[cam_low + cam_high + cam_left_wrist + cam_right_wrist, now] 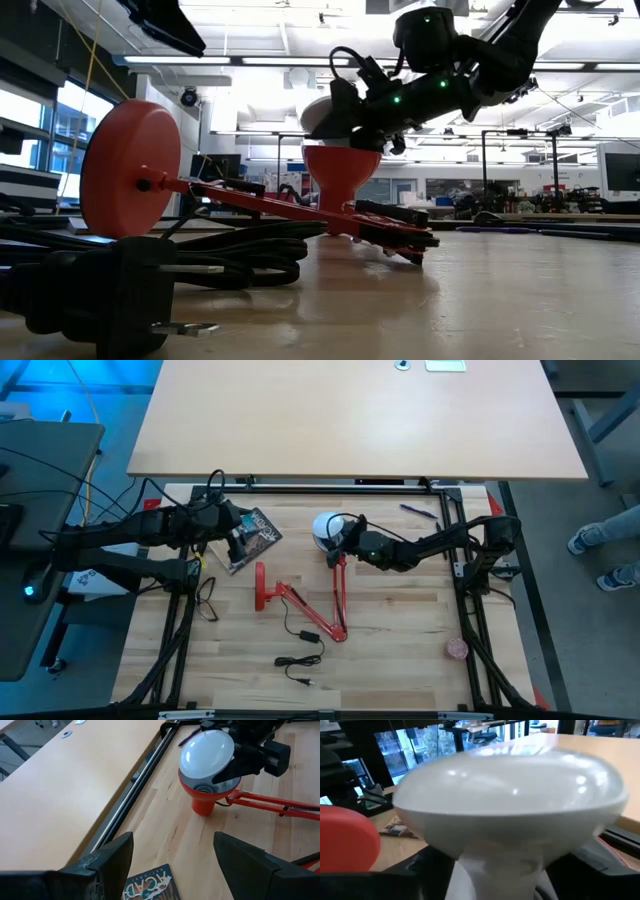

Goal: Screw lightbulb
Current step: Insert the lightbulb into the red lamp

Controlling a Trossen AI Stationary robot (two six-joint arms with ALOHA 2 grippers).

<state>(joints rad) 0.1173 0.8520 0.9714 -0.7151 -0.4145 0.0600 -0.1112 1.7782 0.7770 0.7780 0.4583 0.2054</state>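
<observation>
A red desk lamp lies on the wooden table, its round base (262, 588) on edge and its red shade (202, 802) mouth up. The white lightbulb (207, 752) sits tilted at the shade's mouth, and my right gripper (350, 540) is opening around it. It also shows in the high view (325, 528), the low view (322, 115) and the right wrist view (510, 785). I cannot tell whether its base is in the socket. My left gripper (172, 855) is open and empty above a book (255, 538) at the far left. My right gripper has its two open fingers (235, 767) around the bulb's narrowing part below the dome (495, 865). It comes from the table's right side, slanting down. The bulb is tilted, dome up and toward the far left, with its lower end at the shade's mouth.
A black cord with its plug (300, 655) lies near the front edge. A purple pen (418, 511) lies at the far right and a pink object (457, 648) at the near right. A large tan tabletop (350, 420) stands beyond. A person's shoes (600, 550) show at the right.
</observation>
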